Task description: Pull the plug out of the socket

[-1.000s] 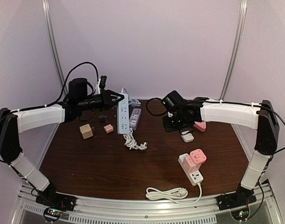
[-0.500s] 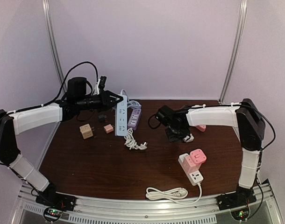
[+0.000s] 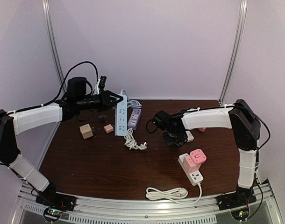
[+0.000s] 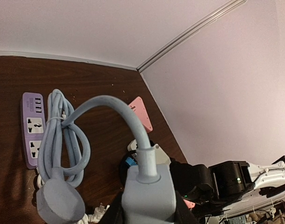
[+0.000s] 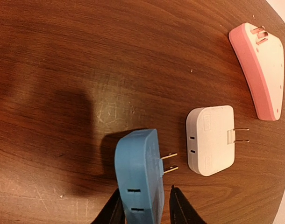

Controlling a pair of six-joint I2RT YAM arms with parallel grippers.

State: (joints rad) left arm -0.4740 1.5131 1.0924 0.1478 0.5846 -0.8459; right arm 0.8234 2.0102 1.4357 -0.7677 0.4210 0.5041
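Note:
My left gripper [image 3: 115, 98] is shut on the cord end of a pale blue power strip [image 3: 120, 116], the socket, at the back left. In the left wrist view that end of the strip [image 4: 147, 191] fills the space between the jaws of the left gripper [image 4: 147, 215], and its cord [image 4: 63, 140] lies coiled behind. My right gripper [image 3: 173, 137] is low over the table's middle. A blue plug [image 5: 138, 172] stands on the wood between the right gripper's [image 5: 145, 210] fingers. One finger touches the plug and a narrow gap shows at the other, so the jaws are open.
A white adapter [image 5: 210, 140] and a pink one [image 5: 261, 70] lie just beyond the blue plug. A purple strip [image 3: 134, 117], a white cable bundle [image 3: 133, 140], a beige cube [image 3: 86, 131] and small plugs lie at the left. A white strip with a pink cube [image 3: 197, 156] lies front right.
The right arm has folded in and come down toward the table's middle with the blue plug, and its jaws have eased apart. The left arm has barely moved.

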